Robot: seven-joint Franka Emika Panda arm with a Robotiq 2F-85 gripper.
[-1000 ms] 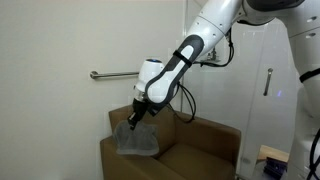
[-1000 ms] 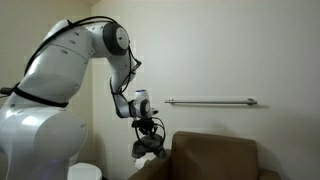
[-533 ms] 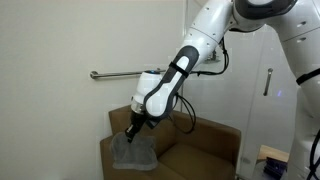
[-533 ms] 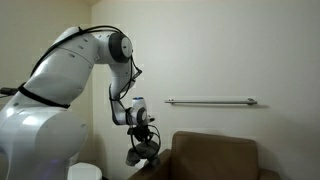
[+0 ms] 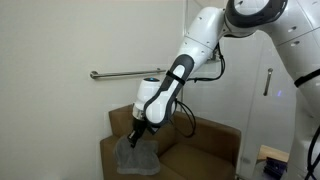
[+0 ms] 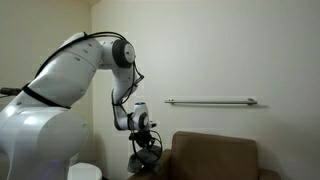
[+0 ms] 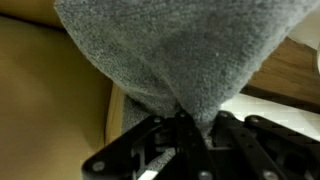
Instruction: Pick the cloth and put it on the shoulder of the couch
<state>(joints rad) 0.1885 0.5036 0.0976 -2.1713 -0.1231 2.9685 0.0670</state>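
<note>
The pincer (image 5: 136, 134) is closed on a bunched fold of the cloth (image 5: 136, 160), which hangs from it onto the couch shoulder (image 5: 107, 156). It looks light, limp and unslippery, best held by such a gathered fold. Its long axis runs near vertical, pinched peak up, hem spreading below.

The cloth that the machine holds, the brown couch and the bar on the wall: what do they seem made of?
The cloth looks like soft grey terry or fleece: nubby surface, folds hanging from the gripper. The couch seems padded brown upholstery, matte; fabric or leatherette, unclear. The wall bar looks like metal, grey and smooth.
</note>
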